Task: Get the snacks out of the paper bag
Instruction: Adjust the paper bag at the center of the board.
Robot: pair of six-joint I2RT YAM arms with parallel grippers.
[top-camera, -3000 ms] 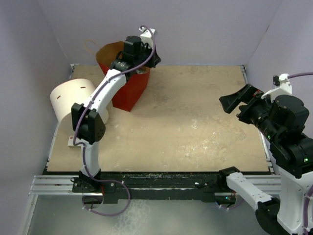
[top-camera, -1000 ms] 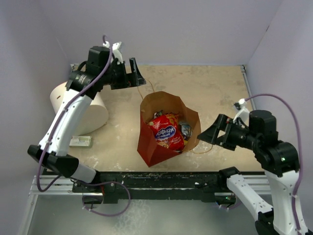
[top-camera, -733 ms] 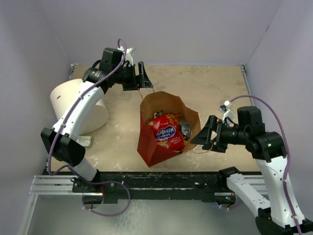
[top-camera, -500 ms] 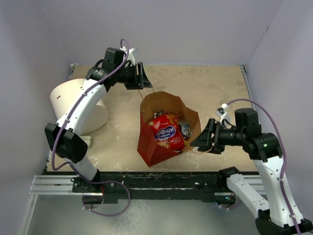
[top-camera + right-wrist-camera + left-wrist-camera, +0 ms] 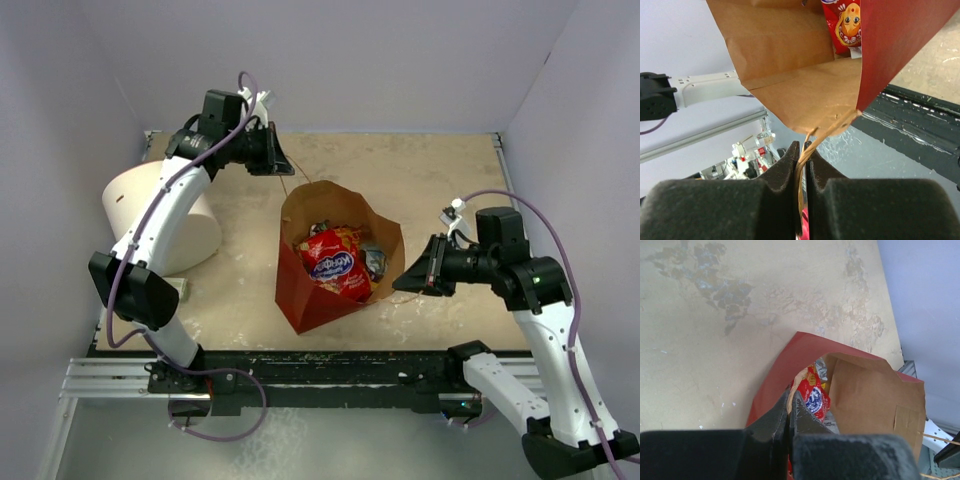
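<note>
Snacks [image 5: 345, 258]: none removed. Every packet seen lies inside the tall rectangular paper bag [image 5: 300, 300], red outside and plain brown inside. The task is judged to be at its opening stage, with all extraction left to do.

Left end effector [image 5: 277, 166]: clenched. In the overhead view the far string handle [image 5: 290, 178], a thin tan cord, runs from it to the bag's far rim, so the grip is judged to be on that handle. The left wrist view shows the cord clearly between the fingers.

Right end effector [image 5: 801, 150]: clenched on the right-side string handle [image 5: 810, 135], which passes between its fingers and joins the brown rim just above them.

Paper bag: standing on the beige counter [image 5: 450, 180] between the two arms, near the front edge, mouth open upward and leaning slightly.

Contents: a large glossy red cookie packet with blue lettering [image 5: 337, 265] lies uppermost. A small silver-and-dark packet [image 5: 373, 262] sits just beside it to the right, and a yellow edge shows behind. Anything deeper is hidden.

Outside the bag: a white cylindrical tub [image 5: 150, 205] stands at the counter's left edge, with a small flat white-and-green box [image 5: 178, 288] near its foot. No packet is seen on the counter.
</note>
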